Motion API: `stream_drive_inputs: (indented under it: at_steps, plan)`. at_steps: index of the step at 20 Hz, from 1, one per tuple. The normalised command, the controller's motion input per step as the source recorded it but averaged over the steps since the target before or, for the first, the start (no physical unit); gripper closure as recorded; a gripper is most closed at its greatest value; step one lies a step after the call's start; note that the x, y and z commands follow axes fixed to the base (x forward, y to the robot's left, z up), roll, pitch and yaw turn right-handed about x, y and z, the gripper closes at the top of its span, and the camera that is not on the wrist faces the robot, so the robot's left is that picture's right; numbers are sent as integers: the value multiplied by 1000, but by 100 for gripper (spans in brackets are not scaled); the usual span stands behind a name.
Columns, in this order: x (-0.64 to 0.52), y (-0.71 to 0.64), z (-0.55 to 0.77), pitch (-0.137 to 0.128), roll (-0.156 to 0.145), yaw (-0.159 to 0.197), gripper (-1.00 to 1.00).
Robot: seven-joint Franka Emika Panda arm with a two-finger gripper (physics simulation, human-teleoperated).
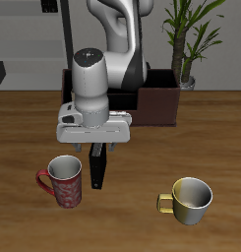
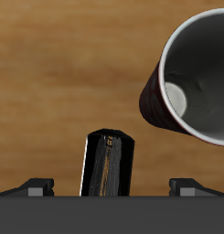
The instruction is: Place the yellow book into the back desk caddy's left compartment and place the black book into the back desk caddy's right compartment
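Where the arm reaches down over the table (image 1: 215, 128) in the exterior view, the gripper (image 1: 99, 151) is seen directly above the black book (image 1: 98, 169), which stands upright on the wood; the fingers (image 1: 96, 150) are partly hidden by the wrist housing, so it cannot be told from this view whether the book is clasped; a red mug (image 1: 64, 180) is set just beside the book, nearer the front edge; a yellow mug (image 1: 190, 199) stands well apart, also near the front edge; the caddy (image 1: 154, 95) is seen farther back, its middle hidden behind the arm, with its dark reddish-brown ends showing on either side, and part of its open top can be made out; a potted plant (image 1: 188, 39) stands behind the caddy; the yellow book cannot be found in this view; in the wrist view, the black book (image 2: 108, 164) is seen end-on between the two fingertips (image 2: 36, 186), which are spread wide and stand clear of its sides, so the jaws are parted and nothing is held; the red mug (image 2: 192, 82) is shown close beside the book, its pale interior visible
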Motion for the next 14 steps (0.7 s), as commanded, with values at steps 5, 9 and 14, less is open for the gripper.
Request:
stream_drive_inputs:
  at_steps: [5,9,14]
  plan:
    - [-65,81,-222,23,29,-23,100]
    - [-46,99,-23,-7,20,8,100]
    - [-3,47,3,-3,7,-16,100]
